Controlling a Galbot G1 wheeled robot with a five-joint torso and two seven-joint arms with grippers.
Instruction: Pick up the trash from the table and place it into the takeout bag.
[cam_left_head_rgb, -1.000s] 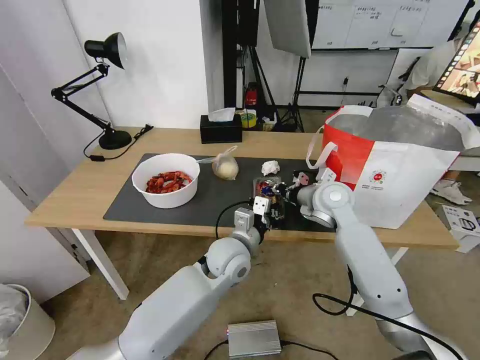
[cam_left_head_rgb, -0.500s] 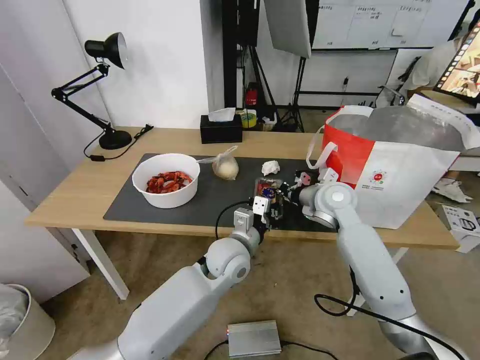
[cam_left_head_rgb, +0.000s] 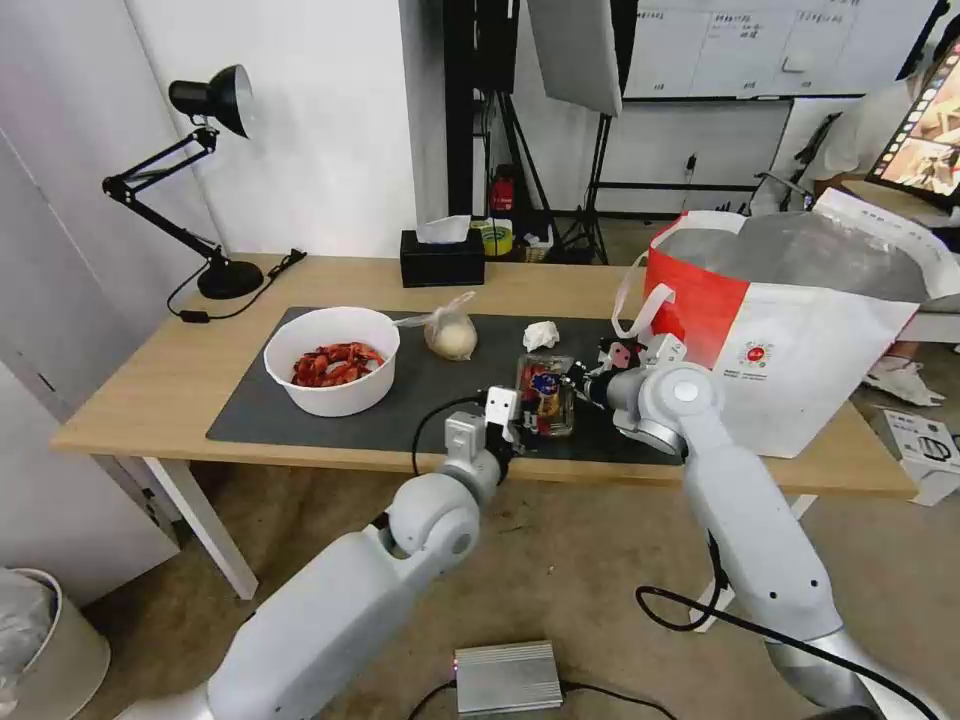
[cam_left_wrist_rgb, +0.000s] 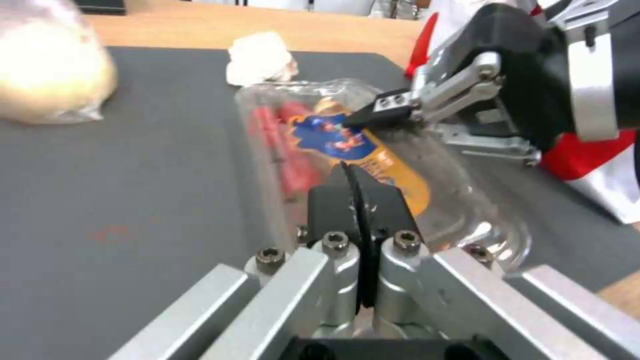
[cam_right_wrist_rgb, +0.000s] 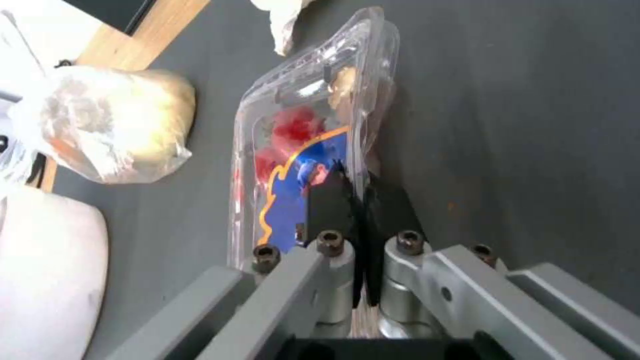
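Head view: the right hand pinches the tray (cam_left_head_rgb: 545, 392) on the mat (cam_left_head_rgb: 330, 415) bagside, left hand (cam_left_head_rgb: 515, 425) empty nearside.

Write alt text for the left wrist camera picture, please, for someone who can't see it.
The left gripper, shut, is over a clear plastic tray holding red scraps on a dark mat. The right gripper grips its far edge, with a crumpled tissue behind.

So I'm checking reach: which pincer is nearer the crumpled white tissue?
Right. The right pincer, clamped on the clamshell tray, sits just in front of the tissue; the left pincer hovers empty by the tray's near edge, farther back.
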